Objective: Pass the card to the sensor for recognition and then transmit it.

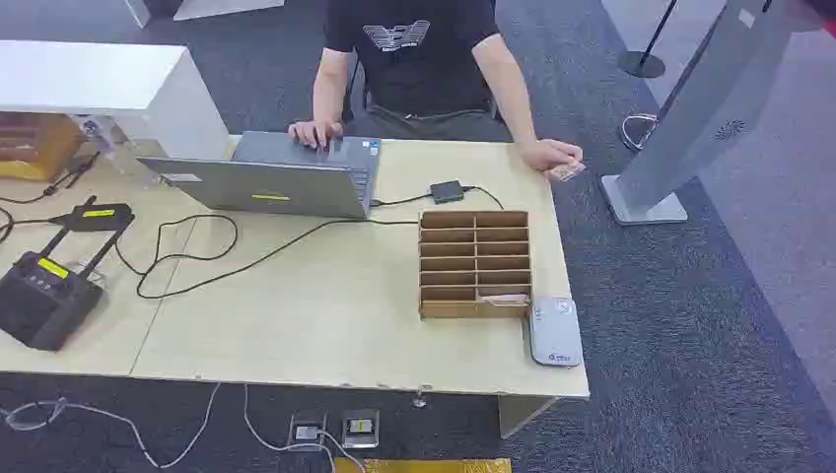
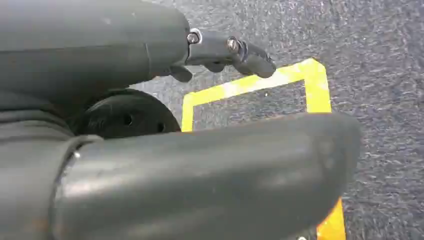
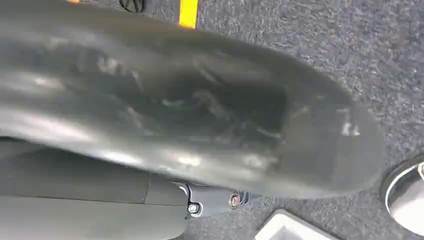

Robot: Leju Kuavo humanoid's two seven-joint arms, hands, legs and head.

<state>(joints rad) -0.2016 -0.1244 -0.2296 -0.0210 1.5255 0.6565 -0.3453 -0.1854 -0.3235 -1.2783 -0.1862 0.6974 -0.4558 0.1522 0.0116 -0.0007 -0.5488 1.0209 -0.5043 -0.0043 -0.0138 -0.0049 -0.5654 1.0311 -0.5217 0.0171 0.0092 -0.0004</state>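
My left hand [image 2: 200,170] hangs over grey carpet w/ a yellow tape square [image 2: 250,87]; thumb big and blurred in the foreground, darker fingers [image 2: 235,52] stretched out, nothing in them. My right hand [image 3: 190,100] is a blurry grey mass, fingers mostly hidden, so can't tell how they're set.

In the head view, bottom centre, floor sockets [image 1: 335,430] w/ cables below the table [image 1: 296,325] edge. Near edge, lower right: white sensor [image 1: 552,332], small print on it too small to read. Touching its left side, a cardboard sorter [image 1: 475,263] w/ two columns of slots. Left edge: black device [image 1: 44,296] w/ a yellow-green label, text unreadable; second black unit [image 1: 96,217] behind it, same kind of label. Centre top: grey laptop [image 1: 271,177], yellow sticker on the lid back, black cable to a small black adapter [image 1: 447,190]. Person [image 1: 419,59] seated behind, head cut off by the frame top; white logo on black shirt, not legible. One hand on the keyboard, other hand [image 1: 550,153] at the far right table corner holds the card [image 1: 567,171], partly covered, print unreadable.
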